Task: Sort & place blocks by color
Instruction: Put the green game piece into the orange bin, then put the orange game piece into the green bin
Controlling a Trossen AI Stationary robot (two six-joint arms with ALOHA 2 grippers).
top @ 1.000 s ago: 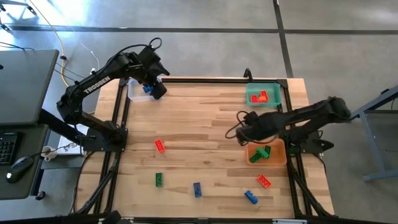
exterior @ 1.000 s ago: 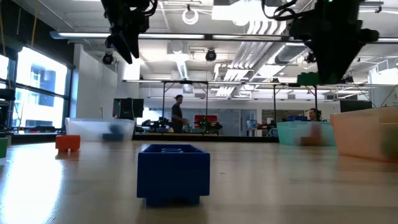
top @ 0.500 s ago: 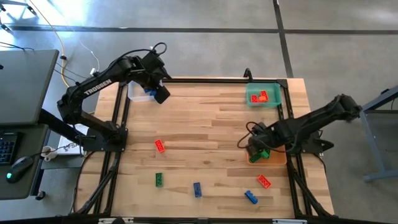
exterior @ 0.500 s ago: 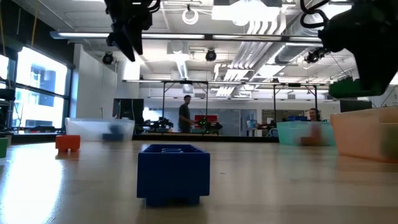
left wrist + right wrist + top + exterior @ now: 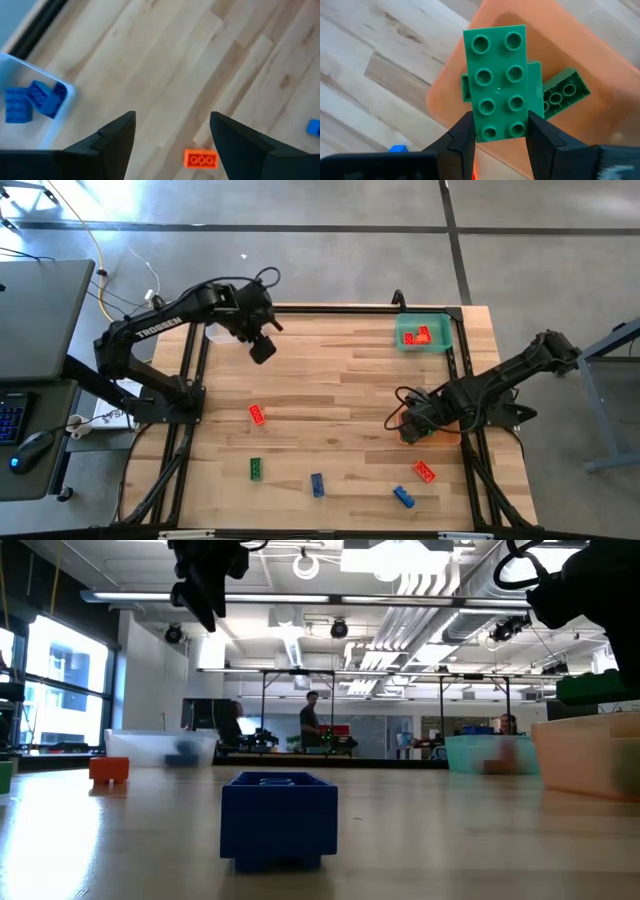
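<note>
The right arm is stretched low across the table's right edge, and a green block is clamped between the right gripper fingers directly above the orange bin, where more green blocks lie. The left gripper is held with fingers apart above bare table near the clear bin of blue blocks.

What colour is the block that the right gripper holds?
Green. The block in the right gripper shows best in the right wrist view.

Green block now over orange bin
</note>
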